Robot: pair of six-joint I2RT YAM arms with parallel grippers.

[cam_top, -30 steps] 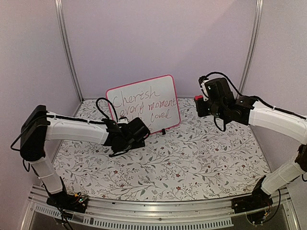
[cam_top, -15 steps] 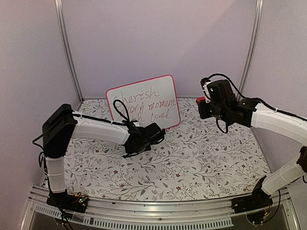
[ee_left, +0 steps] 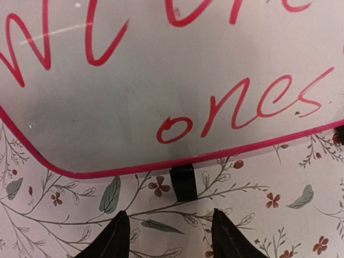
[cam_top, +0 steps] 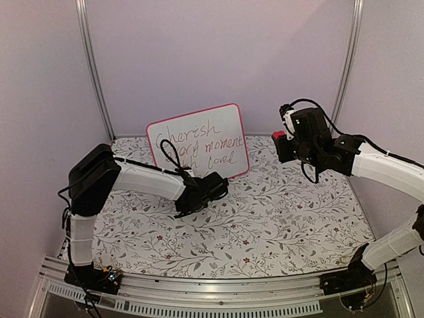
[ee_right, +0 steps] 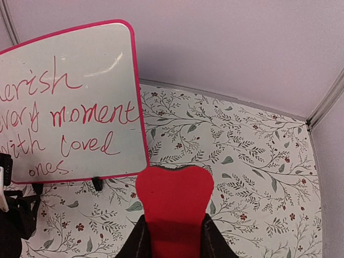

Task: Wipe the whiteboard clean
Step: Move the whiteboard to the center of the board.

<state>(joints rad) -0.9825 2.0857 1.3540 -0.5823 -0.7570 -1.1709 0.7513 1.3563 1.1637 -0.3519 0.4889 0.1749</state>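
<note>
Left fingers (ee_left: pixel 114 241) parted, nothing between the tips, low over the floral tabletop (cam_top: pixel 278 218) and aimed at the bottom edge of the whiteboard (cam_top: pixel 199 140). Just ahead of the gap, one small black foot (ee_left: pixel 183 183) under the pink-red frame. No contact with foot or frame to be seen. Left arm stretched in from the left side, wrist just in front of the board's lower middle part in the overhead view.

Whiteboard standing on its feet at the rear of the tabletop, left of centre, close to the back wall. Rounded corners, thin pink-red rim. Red handwriting across the white face, not wiped: "Cherish every moment with loved ones".

Farther right, right fingers (ee_right: pixel 141 242) clamped on a red eraser (ee_right: pixel 174 207), one finger on each side of the block, the notched end sticking out ahead. Held raised above the tabletop, to the right of the whiteboard, near it but clearly apart. Beyond the eraser in the wrist view, the board's right half, the floral tabletop and the back wall.
</note>
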